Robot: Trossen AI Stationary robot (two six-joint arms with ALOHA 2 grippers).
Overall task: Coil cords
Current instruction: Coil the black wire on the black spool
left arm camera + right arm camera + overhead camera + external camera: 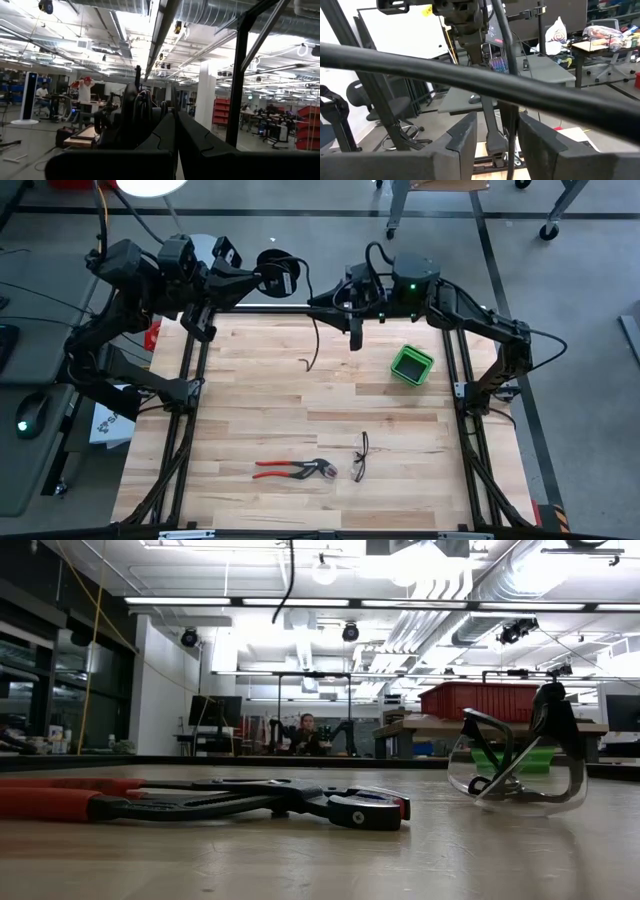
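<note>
My left jaws [283,277] pinch the cord [312,345] coil; my right jaws [355,340], apart, hang beside its tail above the surface [260,405].

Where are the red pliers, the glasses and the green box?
pliers [276,471]: high view, on a red handle.
glasses [360,461]: high view, on the frame's side arm.
green box [411,364]: high view, on its inside floor.

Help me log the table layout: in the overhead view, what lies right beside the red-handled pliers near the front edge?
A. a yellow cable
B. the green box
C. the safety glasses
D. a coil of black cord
C: the safety glasses lie just to the side of the pliers, while the green box sits farther back.
</note>
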